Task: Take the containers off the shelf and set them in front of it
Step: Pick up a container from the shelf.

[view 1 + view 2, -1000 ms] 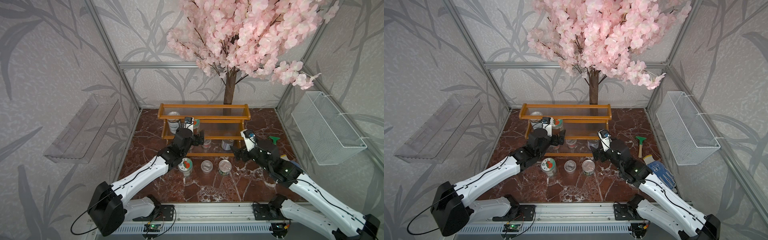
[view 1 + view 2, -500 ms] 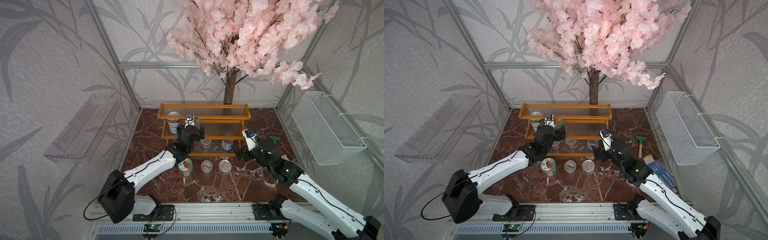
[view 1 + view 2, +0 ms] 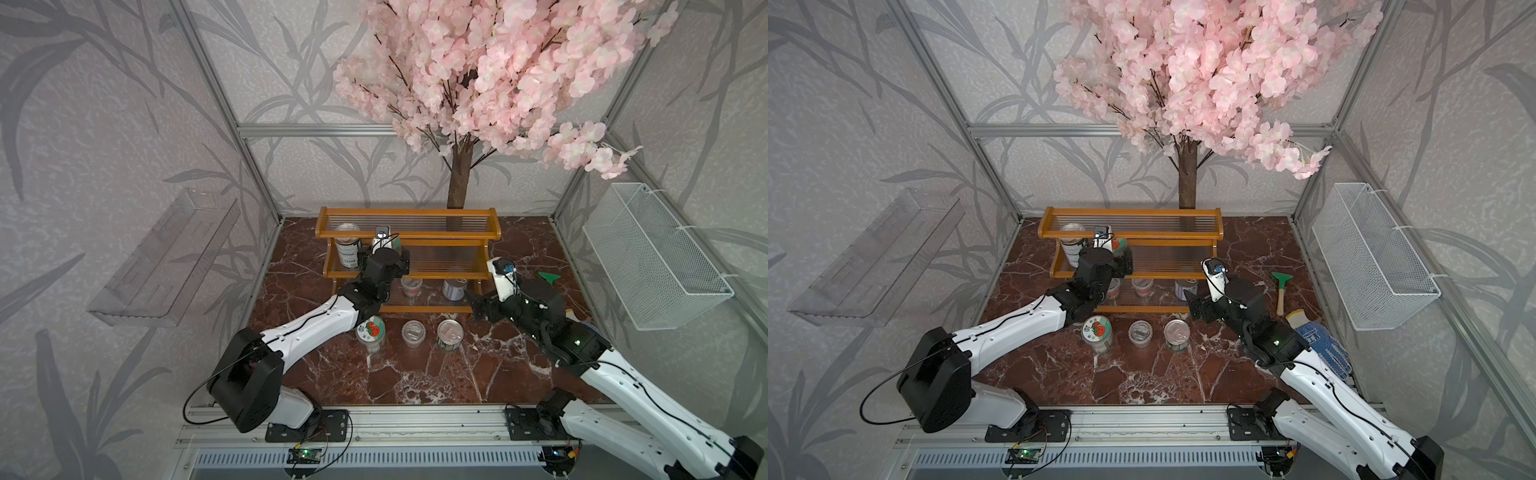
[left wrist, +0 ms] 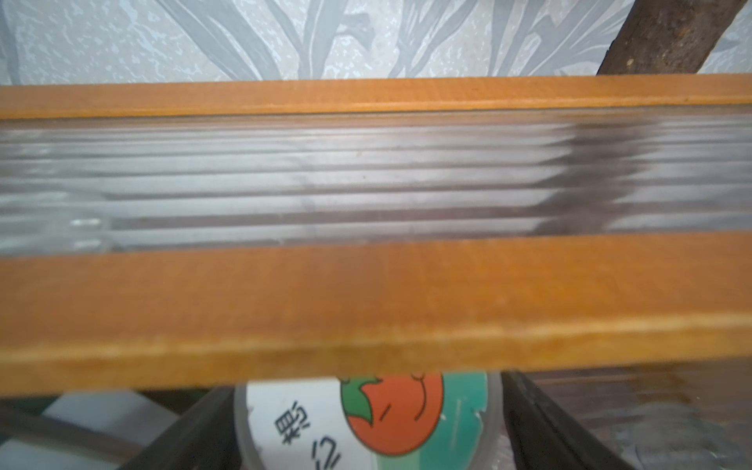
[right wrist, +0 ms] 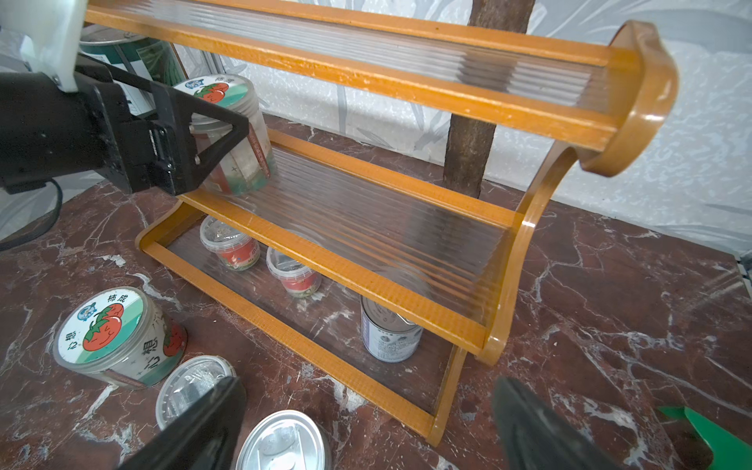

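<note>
The orange-brown shelf (image 3: 449, 235) (image 3: 1142, 235) stands at the back. A tomato-lid jar (image 4: 386, 419) (image 5: 244, 162) stands upright on its middle tier. My left gripper (image 4: 368, 390) (image 3: 390, 249) is open around it, one finger close to each side. A labelled tin (image 3: 347, 251) stands beside the jar. The bottom tier holds two clear cups (image 5: 230, 246) (image 5: 293, 272) and a tin (image 5: 390, 329). On the floor in front are another tomato jar (image 3: 371, 331), a cup (image 3: 412, 332) and a tin (image 3: 450, 333). My right gripper (image 5: 368, 384) (image 3: 473, 301) hangs open and empty by the shelf's right end.
A green scraper with a wooden handle (image 3: 1281, 291) and a blue-and-white glove (image 3: 1320, 345) lie right of the shelf. A white wire basket (image 3: 652, 257) hangs on the right wall, a clear acrylic tray (image 3: 166, 257) on the left. The tree trunk (image 3: 457, 183) rises behind the shelf.
My left arm has reached forward to the middle tier, so its fingers now flank the tomato-lid jar, and they have narrowed slightly. The right arm has hardly moved.
</note>
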